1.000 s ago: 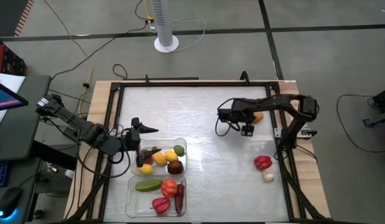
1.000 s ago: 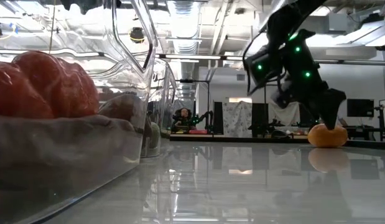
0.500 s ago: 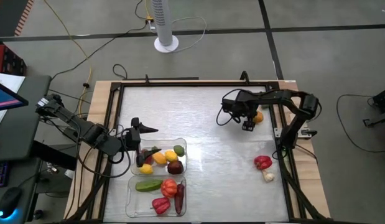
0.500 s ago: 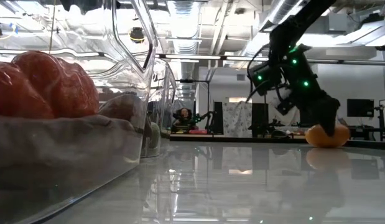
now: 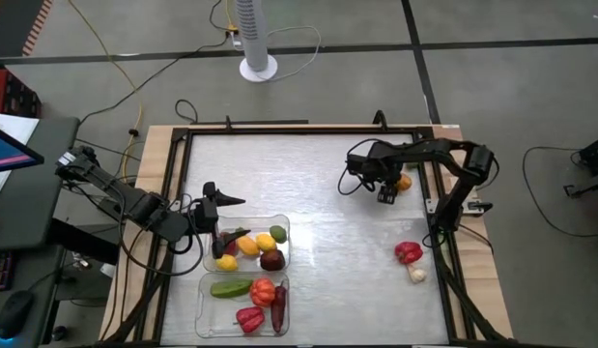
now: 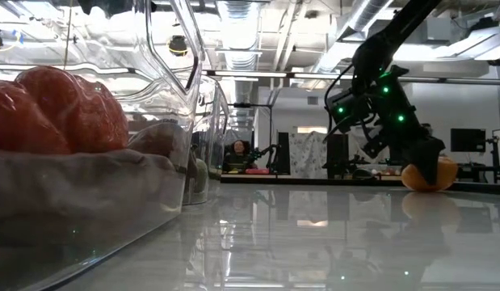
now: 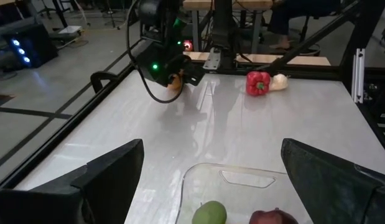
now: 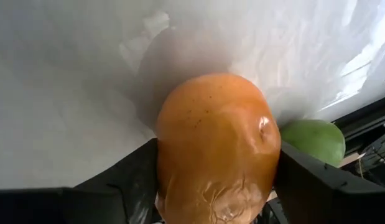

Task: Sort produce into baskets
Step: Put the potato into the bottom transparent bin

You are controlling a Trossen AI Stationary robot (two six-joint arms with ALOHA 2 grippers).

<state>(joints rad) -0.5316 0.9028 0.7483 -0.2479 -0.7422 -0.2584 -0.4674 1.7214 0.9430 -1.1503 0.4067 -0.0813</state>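
A white pedestal fan (image 5: 253,39) stands on the grey floor beyond the table (image 5: 308,164); yellow cable (image 5: 134,82) trails nearby; a blue-lit screen (image 5: 7,150) sits left.

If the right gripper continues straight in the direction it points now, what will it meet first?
The orange fruit: it already sits between the right gripper's fingers, filling that wrist view. A green fruit lies just beyond, though depth there is unclear.

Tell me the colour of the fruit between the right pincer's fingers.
Orange fruit, seen best in the right wrist view.

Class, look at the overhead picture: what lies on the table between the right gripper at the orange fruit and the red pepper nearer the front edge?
Nothing: in the high view, only bare tabletop separates the right gripper, at the orange fruit, from the red pepper.
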